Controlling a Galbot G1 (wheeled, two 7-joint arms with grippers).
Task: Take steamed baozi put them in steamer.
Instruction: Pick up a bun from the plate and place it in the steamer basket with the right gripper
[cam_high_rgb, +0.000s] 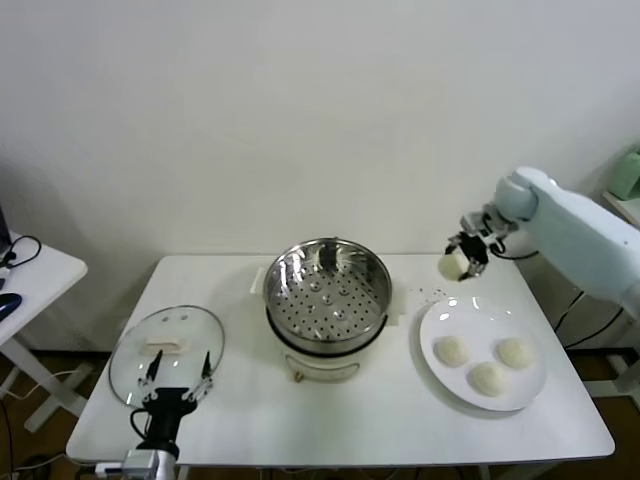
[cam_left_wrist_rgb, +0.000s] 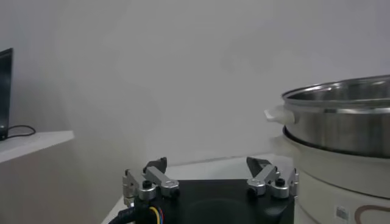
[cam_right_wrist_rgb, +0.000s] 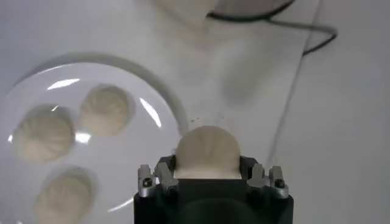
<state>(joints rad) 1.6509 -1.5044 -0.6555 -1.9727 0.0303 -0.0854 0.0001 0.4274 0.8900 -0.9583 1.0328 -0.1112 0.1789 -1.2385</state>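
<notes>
Head view: right pincer (cam_high_rgb: 462, 260) pinches one baozi (cam_high_rgb: 452, 266); three on plate (cam_high_rgb: 440, 322); left pincer (cam_high_rgb: 178, 372) spread.

A plain white wall (cam_high_rgb: 300, 110) stands behind a white table (cam_high_rgb: 340, 420). A smaller white side table (cam_high_rgb: 40, 275) sits off its left edge, a black cable (cam_high_rgb: 22, 247) lying on it.

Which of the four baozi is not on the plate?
The baozi gripped in the right gripper, raised above the table between steamer and plate; the other three lie on that plate.
</notes>
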